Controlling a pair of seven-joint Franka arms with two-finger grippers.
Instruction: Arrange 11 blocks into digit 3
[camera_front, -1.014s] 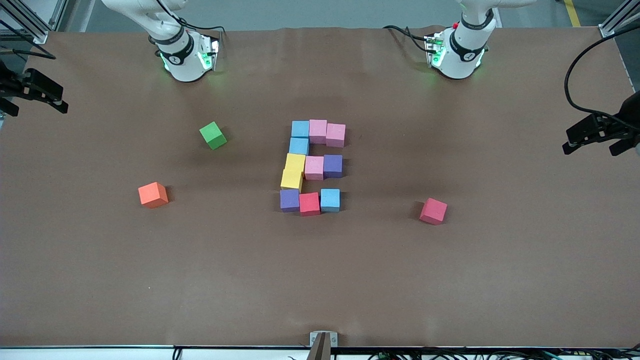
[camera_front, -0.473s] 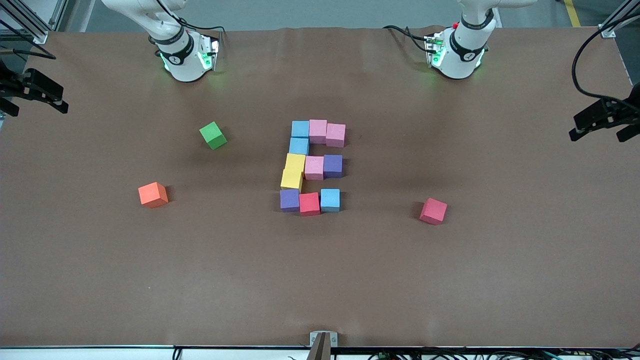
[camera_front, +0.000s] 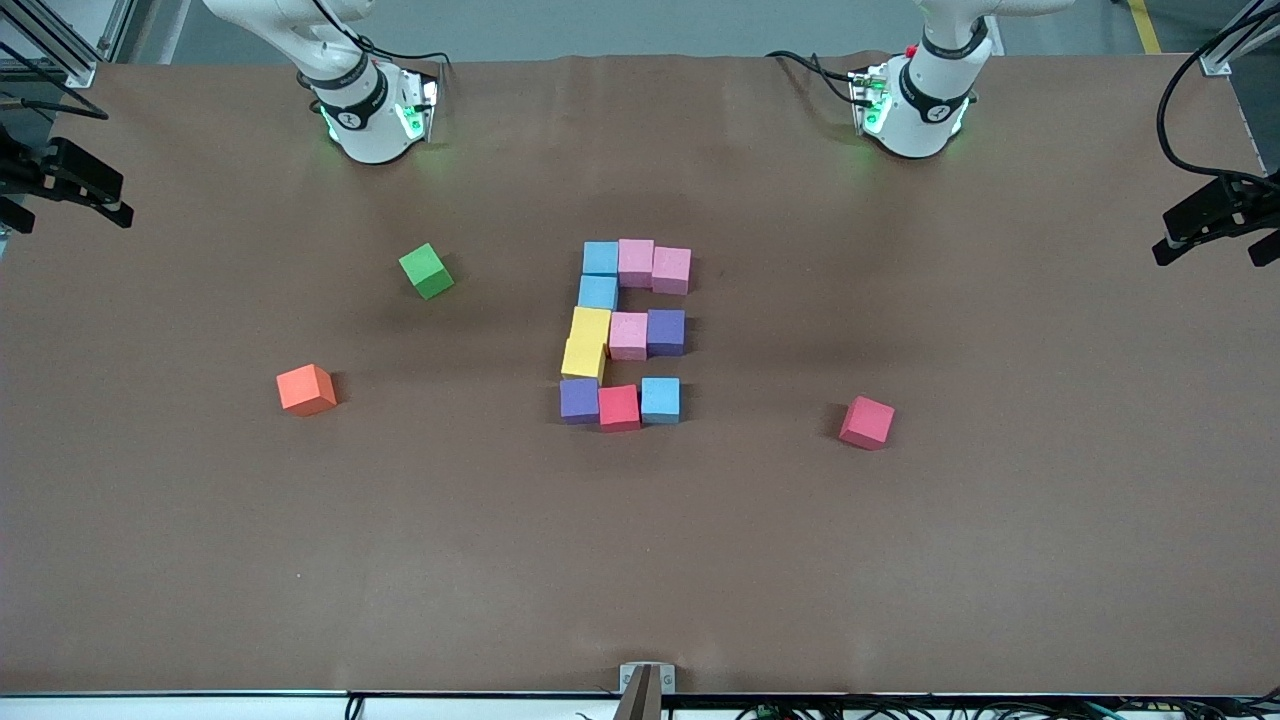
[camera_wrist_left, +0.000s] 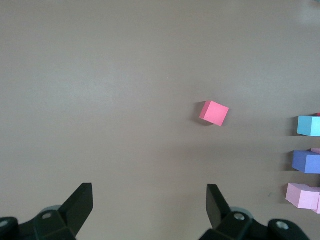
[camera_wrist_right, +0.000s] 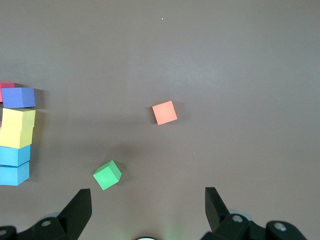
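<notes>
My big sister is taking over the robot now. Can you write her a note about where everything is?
Left gripper: open, empty, over the table's left-arm end.
Right gripper: open, empty, over the right-arm end.
Both arms wait.
Done: the eleven blocks sit mid-table as the digit 3, three bars joined by single cubes.
Spare: green cube, orange cube, loose red cube.
Left: perhaps straighten the yellow cubes.

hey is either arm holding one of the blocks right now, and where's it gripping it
Nothing is held. The left gripper and right gripper both have open, empty jaws, each at its own end of the table.
</notes>
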